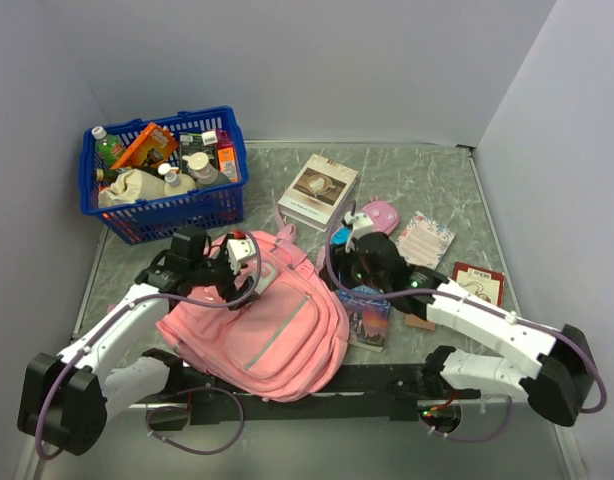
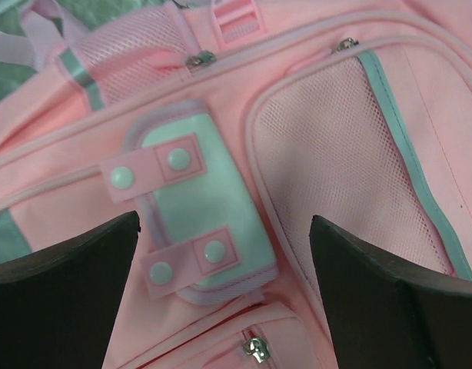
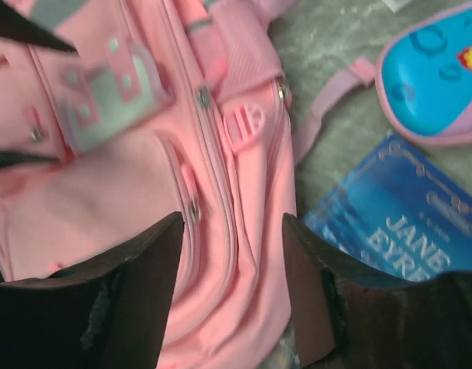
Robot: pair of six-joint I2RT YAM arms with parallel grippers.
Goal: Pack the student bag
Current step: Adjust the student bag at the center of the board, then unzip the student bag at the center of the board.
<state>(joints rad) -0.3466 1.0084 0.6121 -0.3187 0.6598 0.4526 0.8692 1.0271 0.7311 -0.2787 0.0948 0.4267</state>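
Way off past the left gripper (image 1: pixel 237 270), up and to its left, sits a blue basket (image 1: pixel 167 212) stuffed with bottles and cartons. That left gripper hangs right over the student bag (image 1: pixel 277 335), jaws spread about as wide as they go, with nothing in them. On its wrist cam, straight below the gap is a mint green patch pocket (image 2: pixel 197 215) with two pink snap tabs. Off to the right of the fingers (image 2: pixel 67 292) there's a mesh panel (image 2: pixel 336 154) edged with a teal stripe. Can't tell whether the tips touch the fabric.

The bag itself lies flat on the table (image 1: pixel 427 165), front side up, filling the space between the two grippers and running back toward the arm bases.

Then the right gripper (image 1: pixel 342 268) is at the bag's right edge, jaws parted a fair bit and not clamped on anything I can see. Its cam shows pink fabric under the gap and a zipper pull (image 3: pixel 194 209) close by one finger. Just to the right of that gripper a blue Jane Eyre book (image 3: pixel 397 223) lies on the table, and beyond it is a pink-and-blue pencil case (image 3: pixel 432 73). Farther out past the gripper there's a white box (image 1: pixel 319 190), and well off to its right are a floral card (image 1: pixel 424 240) and a red packet (image 1: pixel 477 282).
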